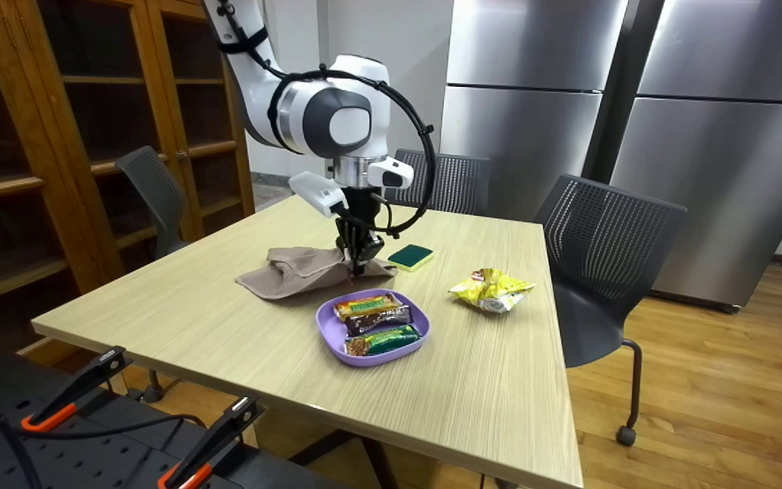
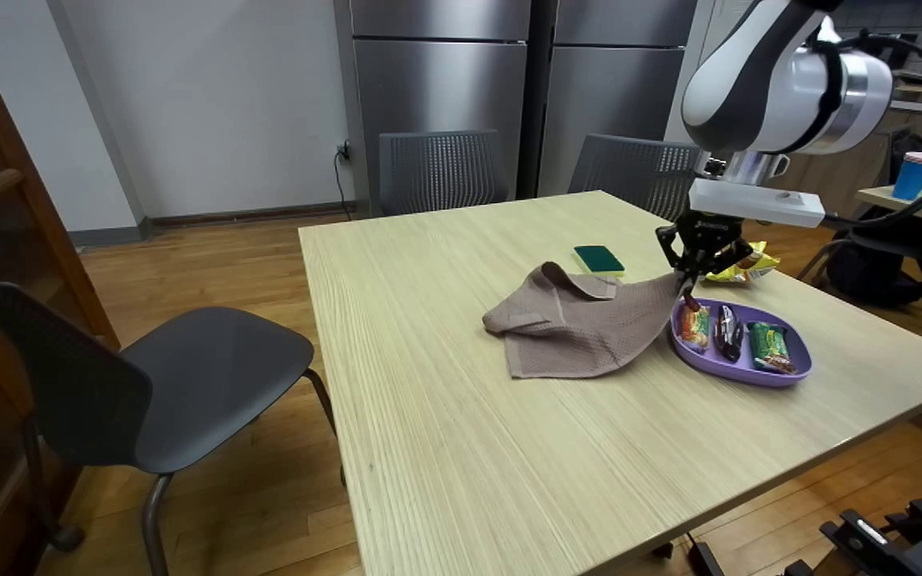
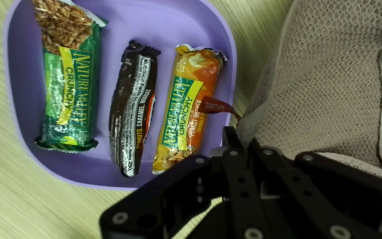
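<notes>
Brown cloth (image 2: 581, 324) at left, pinched tight in gripper (image 3: 242, 141), with tray (image 3: 162, 25) of three bars (image 3: 133, 109) near right and sponge (image 1: 411, 255) far.

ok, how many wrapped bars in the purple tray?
3, in the wrist view: green bar left, dark brown bar middle, orange bar right, nearest the cloth in the gripper. All lie in the purple tray; none looks hidden.

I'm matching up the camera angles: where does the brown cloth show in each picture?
In an exterior view: brown cloth just left of centre.
In an exterior view: brown cloth right of centre.
In the wrist view: brown cloth upper right, pinched by the gripper.
Shared landmark: purple tray, close by in all three.
</notes>
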Motion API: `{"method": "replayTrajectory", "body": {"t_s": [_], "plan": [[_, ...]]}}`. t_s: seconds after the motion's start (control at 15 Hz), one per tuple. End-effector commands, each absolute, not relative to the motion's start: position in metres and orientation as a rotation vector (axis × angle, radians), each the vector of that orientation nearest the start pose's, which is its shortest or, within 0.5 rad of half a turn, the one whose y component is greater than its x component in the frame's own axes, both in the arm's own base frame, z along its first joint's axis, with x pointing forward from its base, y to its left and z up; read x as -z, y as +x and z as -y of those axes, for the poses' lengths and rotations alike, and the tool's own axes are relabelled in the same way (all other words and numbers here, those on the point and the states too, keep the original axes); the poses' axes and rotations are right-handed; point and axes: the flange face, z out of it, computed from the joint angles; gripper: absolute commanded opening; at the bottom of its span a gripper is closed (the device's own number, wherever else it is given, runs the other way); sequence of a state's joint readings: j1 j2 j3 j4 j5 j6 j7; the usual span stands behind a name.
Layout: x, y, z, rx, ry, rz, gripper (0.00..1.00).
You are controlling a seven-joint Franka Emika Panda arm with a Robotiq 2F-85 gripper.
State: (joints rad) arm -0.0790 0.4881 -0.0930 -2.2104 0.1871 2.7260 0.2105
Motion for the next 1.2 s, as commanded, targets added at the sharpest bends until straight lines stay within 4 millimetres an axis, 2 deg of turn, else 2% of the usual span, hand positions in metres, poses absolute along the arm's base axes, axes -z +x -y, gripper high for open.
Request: {"method": "replayTrajectory", "body": {"t_s": [0.0, 0.27, 0.73, 1.13], "plan": [[-0.171, 0.532, 0.126, 0.063, -2.995, -0.814, 0.01], [-0.174, 0.525, 0.147, 0.075, -3.002, -0.81, 0.01], [-0.184, 0.513, 0.169, 0.095, -3.002, -0.808, 0.01], [-0.19, 0.49, 0.189, 0.089, -3.015, -0.779, 0.01]]}}
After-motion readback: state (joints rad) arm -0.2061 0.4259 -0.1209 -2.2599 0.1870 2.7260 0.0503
